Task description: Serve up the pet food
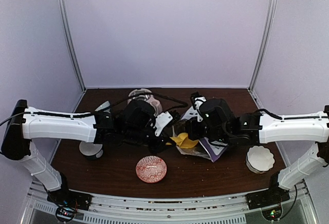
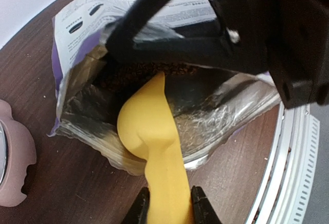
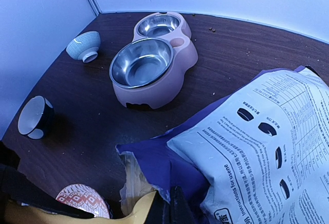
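Yellow scoop (image 2: 152, 131) in left fingers (image 2: 138, 211); right fingers (image 3: 177, 211) pinch bag (image 3: 257, 147), print partly legible.

Pet food (image 2: 128, 77): small brown kibble pellets, loose deep inside open foil-lined purple bag (image 2: 77, 29).

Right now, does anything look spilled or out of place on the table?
A few kibble pellets lie loose on the table behind the pink double bowl, toward the far edge. They look like stray spill, since they sit outside any dish.
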